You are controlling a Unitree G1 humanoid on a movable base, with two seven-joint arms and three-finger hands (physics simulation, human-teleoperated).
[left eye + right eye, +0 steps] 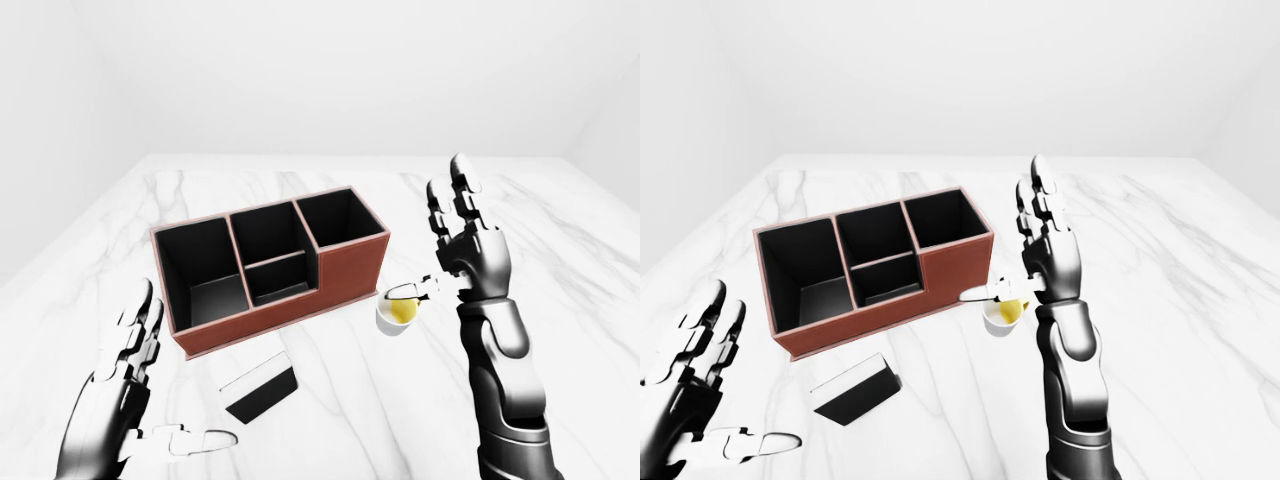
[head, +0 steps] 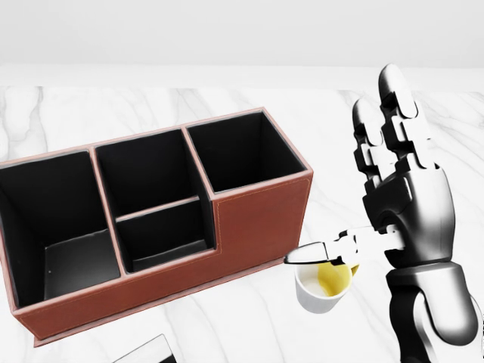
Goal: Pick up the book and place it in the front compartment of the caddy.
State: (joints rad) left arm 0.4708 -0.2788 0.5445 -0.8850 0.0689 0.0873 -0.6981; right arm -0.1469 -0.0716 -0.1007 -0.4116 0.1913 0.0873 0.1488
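Left-eye view is showing the left hand (image 1: 115,395) nearest, at the bottom left corner, fingers spread apart and holding nothing, its thumb lying out toward the view's right over the marble table (image 1: 560,250). Just up and to the right of that hand, the book (image 1: 260,384) is lying flat on the table, a dark slab with a white edge, well apart from both hands and just below the caddy (image 1: 268,262).

Above it, the caddy is sitting at a slant, a brown box with black lining. It is showing one large compartment at the left, one tall compartment at the right, and two smaller middle ones, the lower-walled one facing the view's bottom. All four are reading as empty.

Right of the caddy, a small white cup (image 2: 322,287) holding something yellow is standing just beside the caddy's right end.

Head view is showing the right hand (image 2: 397,193) raised upright over the cup, fingers extended and apart, thumb reaching left above the cup's rim. It is gripping nothing. Whether the thumb is touching the cup cannot be told.
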